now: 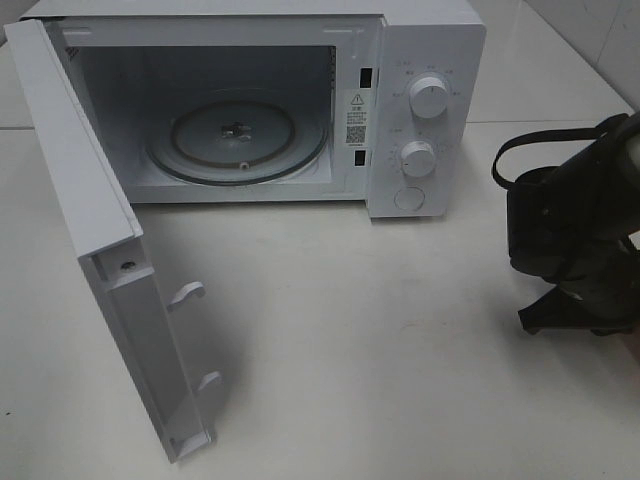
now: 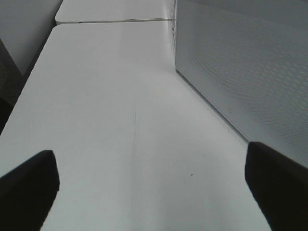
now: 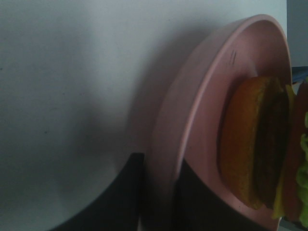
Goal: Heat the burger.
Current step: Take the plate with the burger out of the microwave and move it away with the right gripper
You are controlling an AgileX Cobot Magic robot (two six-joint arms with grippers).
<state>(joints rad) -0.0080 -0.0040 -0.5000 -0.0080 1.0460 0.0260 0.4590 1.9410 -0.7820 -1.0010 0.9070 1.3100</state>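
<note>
Right wrist view, burger (image 3: 255,144) with orange-brown bun, dark patty, green lettuce sitting on pink dish (image 3: 192,125), right tool (image 3: 159,192) pinching the dish rim, left tool (image 2: 154,183) gaping wide, holding nothing.

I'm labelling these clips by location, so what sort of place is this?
Probably a mock kitchen on a test bench: a white microwave with its door open stands on a bare white table, tiled wall behind, and a burger waits on a pink dish.
</note>
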